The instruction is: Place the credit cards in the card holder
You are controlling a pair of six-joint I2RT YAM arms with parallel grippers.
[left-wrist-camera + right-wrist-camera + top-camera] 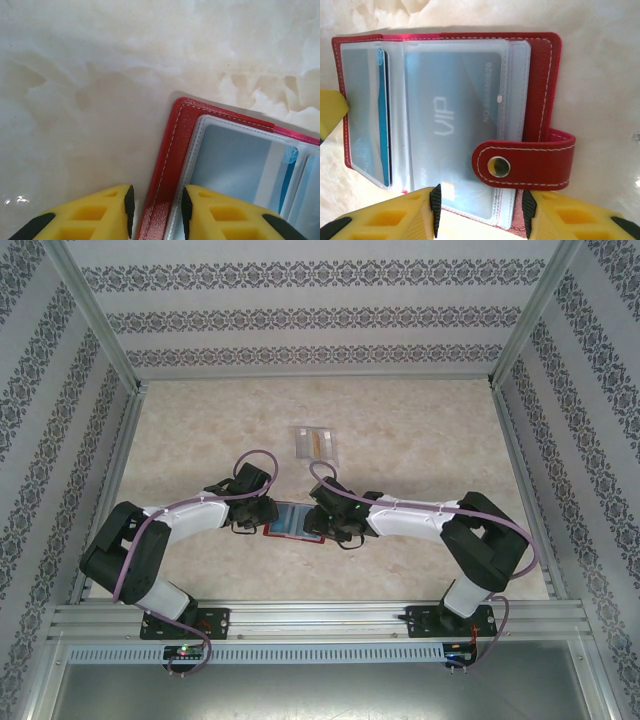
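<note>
The red card holder [295, 523] lies open and flat on the table between both arms. Its clear pockets hold a blue-edged credit card [382, 115] and a pale card marked VIP [450, 110]. The red snap tab [525, 165] folds over the pockets. My left gripper [157, 205] hangs over the holder's left edge. Its jaws stand apart astride the red cover [172, 150], with a gap at the left pad. My right gripper [481, 210] is open over the holder's near edge, and the pocket corner lies between its pads.
A clear plastic case [318, 443] with a tan card inside lies farther back on the marble-patterned table [420, 430]. Patterned walls and metal rails close in the table on three sides. The left gripper's yellow finger [330, 112] shows at the holder's left edge.
</note>
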